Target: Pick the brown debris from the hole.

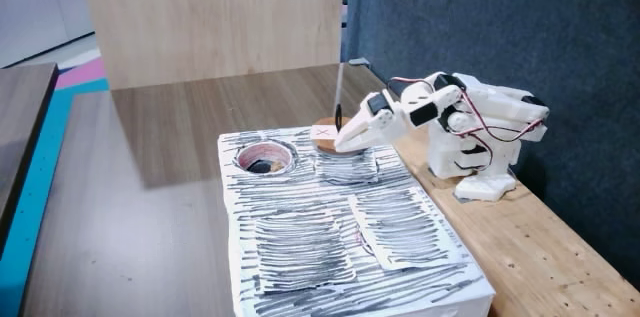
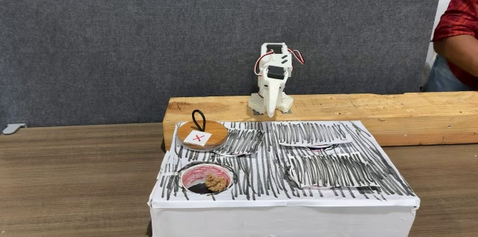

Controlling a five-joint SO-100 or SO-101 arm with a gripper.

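Lower centre-left of a fixed view, near the front edge of the white box [image 2: 284, 205]: the hole [image 2: 206, 179], round, dark inside, with a pinkish-red scribbled rim. Inside it, toward the right of the opening, sits the brown debris [image 2: 217, 182] — a small tan lump resting on the dark floor of the hole. In the other fixed view the hole [image 1: 265, 158] lies left of centre, its contents dark and hard to make out.

Box top: white, covered in black scribbled lines.

Wooden disc [image 2: 202, 135]: round, marked with a red cross on a white tag, lying on the box top directly above the hole in the frame, with a thin dark loop standing at its far edge.

Arm: white, based on a pale wooden beam [image 2: 358, 111] behind the box, at right of centre. Its gripper [image 1: 342, 137] is held in the air to the right of the wooden disc [image 1: 328, 135] — beside the hole, well clear of the debris, not touching it. Its fingers are together.

Desk [image 2: 75, 185]: brown wood grain.

Upper right corner: a person's red-checked sleeve [image 2: 457, 20].
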